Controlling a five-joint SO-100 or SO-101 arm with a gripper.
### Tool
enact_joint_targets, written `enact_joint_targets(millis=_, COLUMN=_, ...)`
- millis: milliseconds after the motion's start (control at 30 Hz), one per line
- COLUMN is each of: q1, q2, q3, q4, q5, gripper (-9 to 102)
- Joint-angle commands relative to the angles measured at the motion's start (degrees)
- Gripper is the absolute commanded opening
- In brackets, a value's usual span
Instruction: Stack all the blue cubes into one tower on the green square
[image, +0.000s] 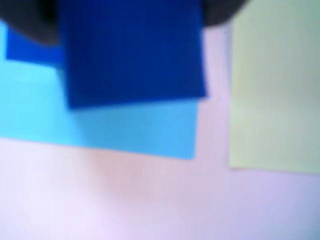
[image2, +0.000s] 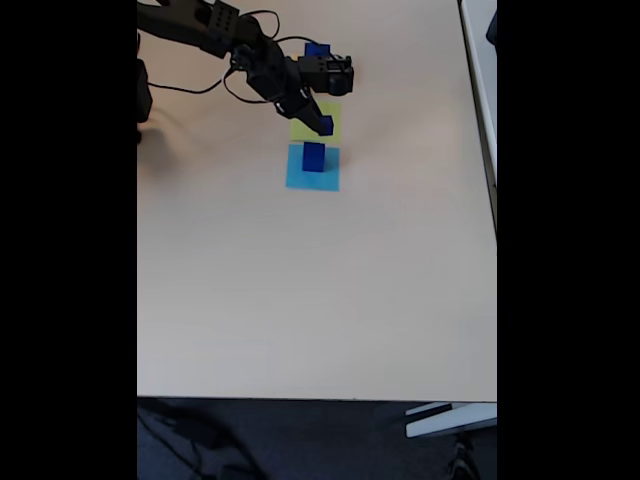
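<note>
A blue cube (image: 132, 50) fills the wrist view, carried over the light-blue square (image: 100, 125) — the gripper (image2: 322, 122) is apparently clamped on it beside the green square (image: 275, 90). Another cube (image2: 314, 156) waits; no tower yet.

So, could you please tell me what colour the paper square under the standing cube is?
Light blue paper square, clearest in the wrist view.

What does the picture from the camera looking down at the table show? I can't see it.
A black robot arm reaches over a beige table, its gripper holding a small blue cube above a green square. Just below it in the fixed view, another blue cube stands on a light-blue square. A third blue cube sits behind the arm.
</note>
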Motion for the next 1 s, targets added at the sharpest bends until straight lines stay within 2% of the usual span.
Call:
enact_joint_targets(millis=0, q1=0.88, q2=3.78, q3=-3.34, q4=0.0, q5=0.26, gripper=4)
enact_joint_targets(millis=533, q1=2.64, q2=4.39, q3=2.2, q4=-0.44, q5=3.96, gripper=4)
enact_joint_targets(millis=967, q1=3.52, q2=4.48, q3=1.93, q4=-0.44, q5=2.99, gripper=4)
